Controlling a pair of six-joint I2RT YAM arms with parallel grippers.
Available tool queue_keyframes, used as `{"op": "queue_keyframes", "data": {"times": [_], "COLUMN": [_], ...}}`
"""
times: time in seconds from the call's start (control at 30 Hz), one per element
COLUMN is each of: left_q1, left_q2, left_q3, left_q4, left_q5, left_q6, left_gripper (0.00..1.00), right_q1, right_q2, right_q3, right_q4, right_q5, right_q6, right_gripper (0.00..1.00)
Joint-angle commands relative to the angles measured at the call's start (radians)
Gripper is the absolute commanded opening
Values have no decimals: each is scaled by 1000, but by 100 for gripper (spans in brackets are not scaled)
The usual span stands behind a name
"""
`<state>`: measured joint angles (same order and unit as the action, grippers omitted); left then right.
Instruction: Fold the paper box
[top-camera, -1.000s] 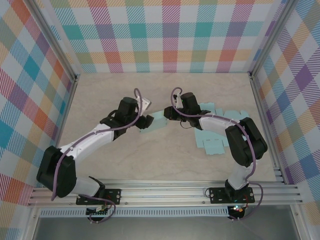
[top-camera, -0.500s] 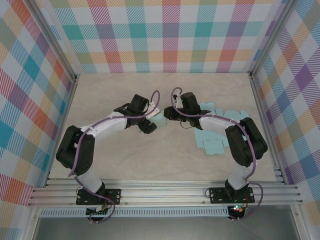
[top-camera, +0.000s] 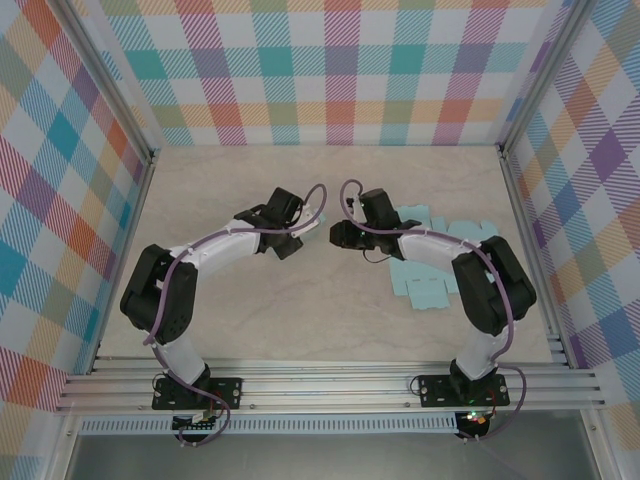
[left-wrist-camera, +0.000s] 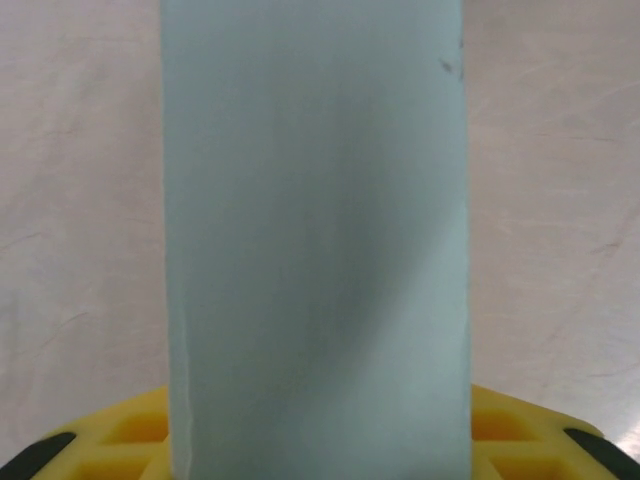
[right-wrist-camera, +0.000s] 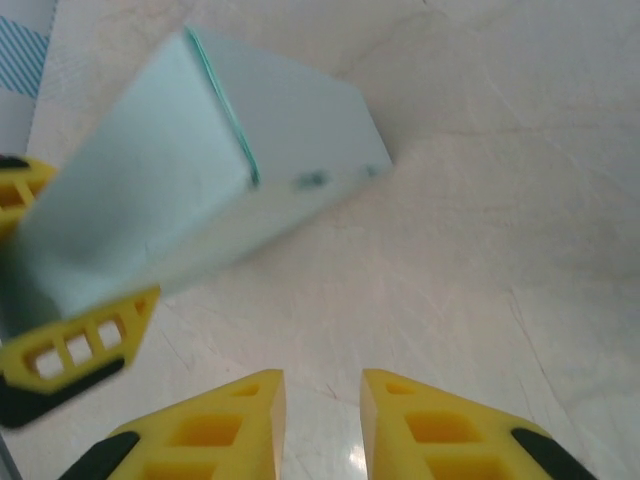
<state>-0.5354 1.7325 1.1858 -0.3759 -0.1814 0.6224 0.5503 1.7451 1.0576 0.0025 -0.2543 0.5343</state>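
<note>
Left wrist camera sits close on a pale blue panel of the paper box (left-wrist-camera: 315, 230), its top and bottom cut off. The left claw (right-wrist-camera: 45, 270) clamps that box between yellow fingers (right-wrist-camera: 70, 350). Whether the box touches the marbled counter (right-wrist-camera: 480, 200) is unclear. The right claw (right-wrist-camera: 322, 420) stands narrow and empty just beside it. Flat blanks (top-camera: 425, 290) lie to the right, inside plaid walls (top-camera: 340, 70).

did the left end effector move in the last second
Yes. The left end effector, gripping the paper box, moved down, toward the marbled counter.
</note>
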Motion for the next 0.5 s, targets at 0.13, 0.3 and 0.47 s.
{"op": "queue_keyframes", "data": {"times": [0.13,0.3,0.47], "left_q1": [10,78,125], "left_q2": [-17,55,105], "left_q3": [-78,-93,-121], "left_q4": [295,493,584], "left_q5": [-371,-467,-448], "left_q6": [134,206,244], "left_gripper": [38,38,43], "right_q1": [-7,-91,-227], "right_q2": [-230,-367,-549], "right_q3": [-14,-97,-246], "right_q4": [-272,-412,-467], "right_q5": [229,362,380], "right_q6": [-52,-4,76], "right_gripper": [38,44,58]}}
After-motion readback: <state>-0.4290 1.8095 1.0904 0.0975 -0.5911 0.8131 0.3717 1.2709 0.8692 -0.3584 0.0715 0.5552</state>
